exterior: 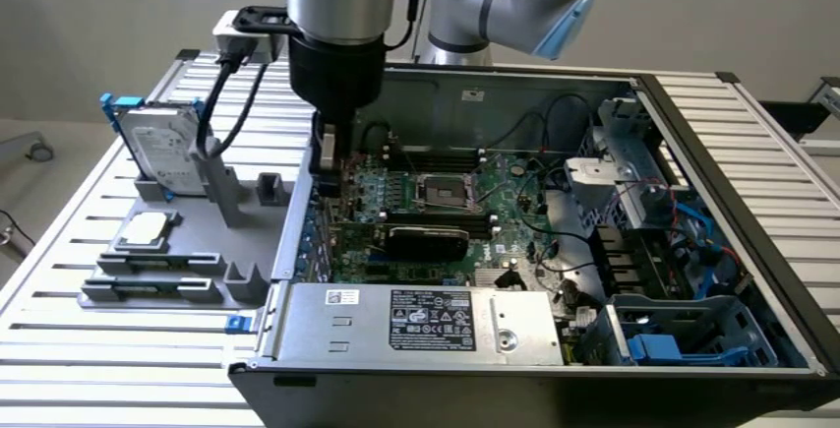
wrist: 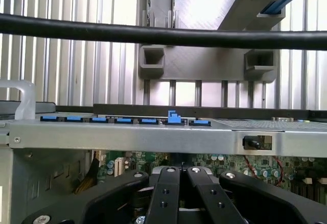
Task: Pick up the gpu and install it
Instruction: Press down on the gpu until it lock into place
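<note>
the hand (wrist: pixel 179 175), fingers pressed together and empty, hangs at the computer case's (exterior: pixel 735 152) left wall, while the gpu (exterior: pixel 423 239) sits on the motherboard, seemingly light, stiff, fragile, best gripped by its edges.

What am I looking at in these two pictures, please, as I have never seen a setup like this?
This is a single robot arm working over an open computer case on a slatted metal table. The exterior view comes from a camera off the arm. The wrist view comes from a camera on the arm, looking past its own gripper.

The gripper hangs just inside the case wall on the exterior view's left. Its fingers are shut, with nothing visible between them.

In the case lies a green motherboard. A black-covered card that looks like the gpu sits on it, apart from the gripper. Beside the case, a grey holder carries a hard drive in a blue frame.
</note>
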Controlling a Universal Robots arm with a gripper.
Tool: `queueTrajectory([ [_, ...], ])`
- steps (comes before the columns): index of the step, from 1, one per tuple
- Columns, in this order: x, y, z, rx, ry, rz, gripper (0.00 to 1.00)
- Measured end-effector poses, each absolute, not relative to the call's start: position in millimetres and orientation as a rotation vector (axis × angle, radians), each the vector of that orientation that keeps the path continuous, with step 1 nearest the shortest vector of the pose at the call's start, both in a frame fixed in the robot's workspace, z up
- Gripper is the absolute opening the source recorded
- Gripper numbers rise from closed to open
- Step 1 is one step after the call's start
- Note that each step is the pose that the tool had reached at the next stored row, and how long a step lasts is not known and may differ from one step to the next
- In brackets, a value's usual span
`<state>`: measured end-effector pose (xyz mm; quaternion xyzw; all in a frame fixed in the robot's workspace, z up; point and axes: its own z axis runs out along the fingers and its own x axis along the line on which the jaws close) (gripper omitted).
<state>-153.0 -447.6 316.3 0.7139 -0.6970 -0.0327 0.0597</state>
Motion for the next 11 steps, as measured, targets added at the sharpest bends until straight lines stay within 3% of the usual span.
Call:
queueTrajectory([
  [11,-151.5,-447.6,304.3,2.185,-2.085,-0.090,0.11],
])
